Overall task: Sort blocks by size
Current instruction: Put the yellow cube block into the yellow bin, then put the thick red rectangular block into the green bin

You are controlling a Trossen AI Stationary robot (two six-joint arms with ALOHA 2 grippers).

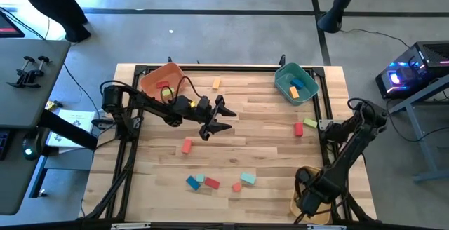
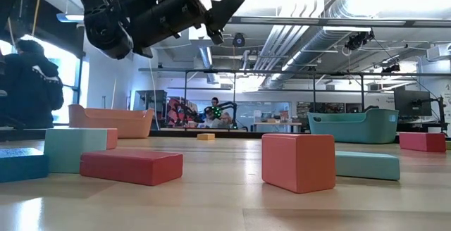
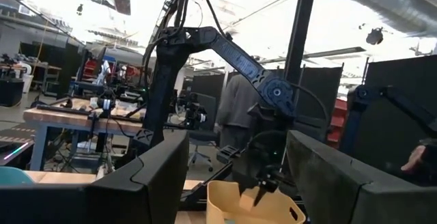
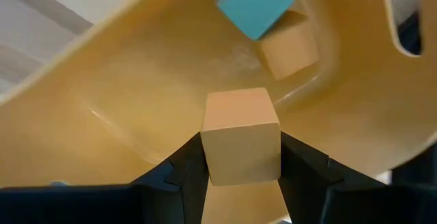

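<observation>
My right gripper (image 4: 242,173) reaches steeply down into the yellow bin (image 1: 303,203) at the table's near right corner and is shut on a yellow-orange cube (image 4: 242,132). Deeper in the bin lie a teal block (image 4: 256,5) and another yellow-orange cube (image 4: 290,50). My left gripper (image 1: 219,118) hangs open above the middle of the table, holding nothing. Loose blocks rest flat on the wood: a red one (image 1: 186,145) near the left gripper, and several red, teal and blue ones (image 1: 212,183) near the front edge. My right gripper pinches the yellow-orange cube by two opposite side faces (image 4: 212,149) between its two fingers. The fingers come from above, pointing steeply down into the bin. The cube sits square between them; whether it touches the bin's floor does not show.
An orange bin (image 1: 151,83) at the far left holds red and green blocks. A teal bin (image 1: 282,90) at the far right holds blue and orange ones. Loose blocks lie at the far middle (image 1: 216,83) and the right (image 1: 298,129). A black frame (image 1: 126,146) edges the table.
</observation>
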